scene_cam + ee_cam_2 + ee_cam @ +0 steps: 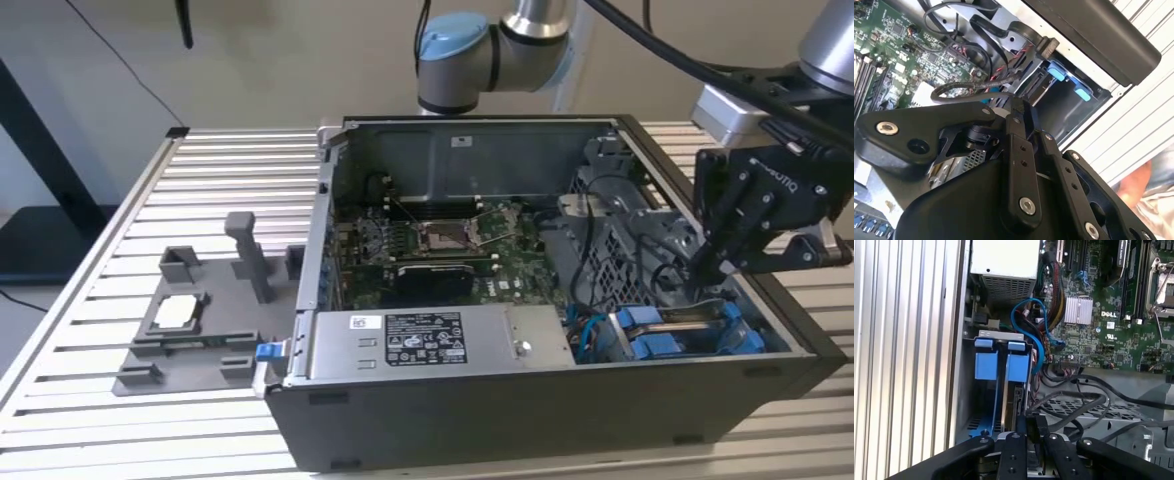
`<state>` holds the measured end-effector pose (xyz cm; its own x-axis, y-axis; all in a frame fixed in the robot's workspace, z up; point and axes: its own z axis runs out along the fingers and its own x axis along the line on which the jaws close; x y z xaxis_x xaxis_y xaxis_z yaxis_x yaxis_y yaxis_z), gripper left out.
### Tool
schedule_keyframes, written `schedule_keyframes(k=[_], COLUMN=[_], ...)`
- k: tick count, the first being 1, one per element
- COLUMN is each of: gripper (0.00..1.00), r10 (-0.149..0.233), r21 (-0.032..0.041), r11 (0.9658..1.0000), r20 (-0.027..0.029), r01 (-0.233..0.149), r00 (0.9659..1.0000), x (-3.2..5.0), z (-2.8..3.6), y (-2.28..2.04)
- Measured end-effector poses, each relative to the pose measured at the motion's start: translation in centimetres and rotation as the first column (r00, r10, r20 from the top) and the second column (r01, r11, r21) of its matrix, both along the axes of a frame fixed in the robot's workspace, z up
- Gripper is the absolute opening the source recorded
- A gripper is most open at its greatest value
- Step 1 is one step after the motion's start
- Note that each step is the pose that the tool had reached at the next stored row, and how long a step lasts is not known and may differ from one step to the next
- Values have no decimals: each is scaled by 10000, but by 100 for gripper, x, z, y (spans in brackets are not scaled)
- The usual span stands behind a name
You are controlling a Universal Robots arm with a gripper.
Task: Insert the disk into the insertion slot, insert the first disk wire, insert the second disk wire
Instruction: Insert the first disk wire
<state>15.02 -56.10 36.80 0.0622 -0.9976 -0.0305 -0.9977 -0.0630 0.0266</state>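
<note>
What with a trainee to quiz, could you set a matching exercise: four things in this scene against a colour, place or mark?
1. gripper
2. motherboard
3. processor chip
4. silver box

A. green
B. lies on the grey fixture, at the exterior view's left
C. hangs by the insertion slot
D. bears a black-and-white sticker

Pairs: 1-C, 2-A, 3-B, 4-D.

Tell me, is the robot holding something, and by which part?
It cannot be told. The gripper sits among the black wires beside the slot, and its own body hides any hold.
</note>
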Motion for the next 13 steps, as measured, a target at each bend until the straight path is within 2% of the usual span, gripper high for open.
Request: schedule_keyframes(k=[13], gripper=[19], r10=[-81], r21=[1], r11=[10000], r20=[1], r01=[81], r00=[10000], x=[70], z=[-100], y=[-48])
